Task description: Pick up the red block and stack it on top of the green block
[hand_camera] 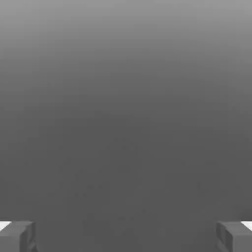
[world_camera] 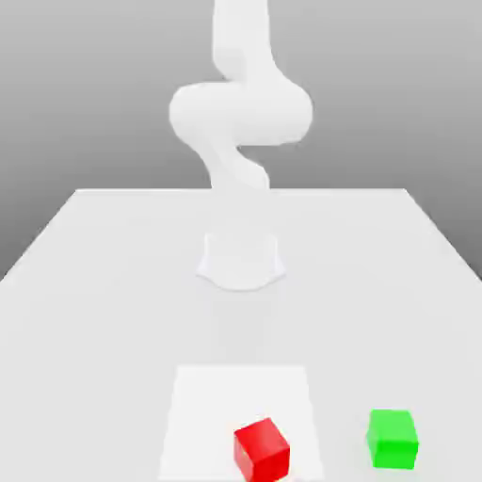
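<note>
1. Gray background shading is running behind a pale surface (world_camera: 113,329), whose sides are widening toward the exterior view's bottom and running out past its edges.
2. Near the exterior view's centre, the base of the white arm (world_camera: 241,113) is standing on the surface; the arm is rising toward twelve o'clock, where the top edge is cutting it off. Its pale lower part is blending into the surface, making its outline hard to follow.
3. Toward six o'clock, a white square (world_camera: 226,400) is lying on the surface, the red block (world_camera: 262,452) partly covering it.
4. Sitting turned at an angle, the red block is reaching the bottom edge, which is crowding its lowest corner. A small pale patch beside that corner is hard to identify.
5. Toward five o'clock, the green block (world_camera: 393,440) is resting apart from the red block, its top bare.
6. In the hand view, the hand (hand_camera: 126,237) is spreading its fingers wide, with nothing between them; the frame is cropping both.
</note>
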Motion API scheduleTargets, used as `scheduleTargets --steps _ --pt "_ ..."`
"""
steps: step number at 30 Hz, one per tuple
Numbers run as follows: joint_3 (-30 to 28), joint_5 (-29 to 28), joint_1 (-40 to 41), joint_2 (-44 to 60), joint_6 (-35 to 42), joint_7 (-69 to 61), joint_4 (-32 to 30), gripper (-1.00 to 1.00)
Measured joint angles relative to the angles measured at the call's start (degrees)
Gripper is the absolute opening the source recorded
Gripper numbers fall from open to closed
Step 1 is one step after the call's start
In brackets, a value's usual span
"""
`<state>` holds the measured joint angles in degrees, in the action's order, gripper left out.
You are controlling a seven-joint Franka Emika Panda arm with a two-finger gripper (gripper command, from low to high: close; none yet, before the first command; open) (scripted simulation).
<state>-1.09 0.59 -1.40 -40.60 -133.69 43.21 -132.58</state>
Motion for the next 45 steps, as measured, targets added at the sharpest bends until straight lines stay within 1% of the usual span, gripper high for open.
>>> scheduleTargets --steps 8,13,19,24,29,30,37,42,45 --pt "-3.1 2.2 -4.1 17.0 -6.2 -8.7 -2.6 0.00" --pt "-4.0 3.6 -5.7 27.4 -10.0 -14.1 -4.1 0.00" --pt "-4.0 4.2 -6.7 39.8 -14.5 -19.8 -6.0 0.00" --pt "-3.8 2.7 -6.7 50.0 -18.4 -23.1 -7.6 0.00" --pt "-2.9 3.2 -6.1 60.3 -25.6 -24.8 -7.0 0.00" --pt "-2.6 3.6 -5.8 62.3 -27.3 -25.1 -6.7 -1.00" --pt "-2.5 3.6 -5.7 62.8 -27.6 -25.1 -6.7 -1.00" --pt "-3.1 1.8 -6.7 54.2 -20.3 -24.0 -8.0 -1.00" --pt "1.0 0.3 -11.0 51.3 -17.2 -24.8 -7.7 -1.00"
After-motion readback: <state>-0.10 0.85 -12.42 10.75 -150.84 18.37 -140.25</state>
